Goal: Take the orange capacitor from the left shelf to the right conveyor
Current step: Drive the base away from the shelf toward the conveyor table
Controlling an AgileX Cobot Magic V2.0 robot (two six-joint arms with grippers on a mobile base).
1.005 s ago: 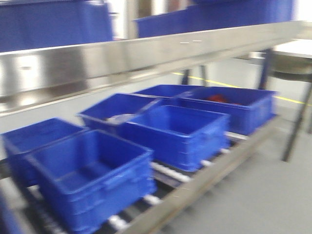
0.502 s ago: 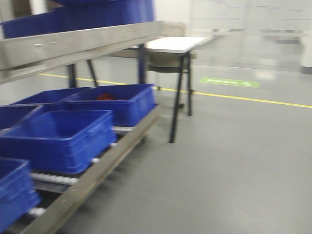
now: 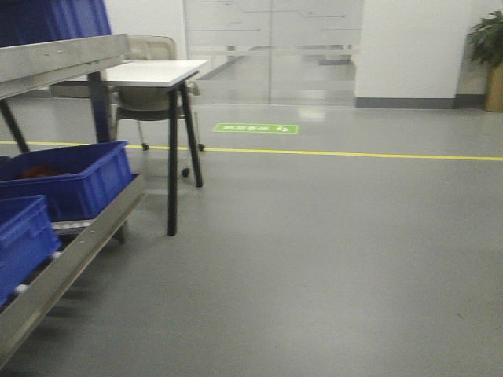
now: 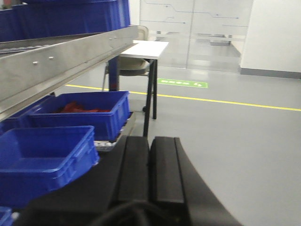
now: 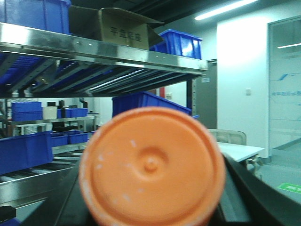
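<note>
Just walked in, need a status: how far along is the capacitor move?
Done: orange capacitor gripped in the right pincer, off the steel shelf. In hand: apparently transit, front view showing floor. To do: finding the conveyor, not in view, and placing it. The left pincer is shut, empty.

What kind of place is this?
Probably a factory or warehouse floor: a long steel shelf carries rows of blue plastic bins, and a yellow line is painted across the bare grey floor.

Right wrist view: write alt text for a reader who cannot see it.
An orange capacitor end-on fills the foreground, black gripper fingers at its sides. Behind it, a steel shelf carries blue bins and a cardboard box.
</note>
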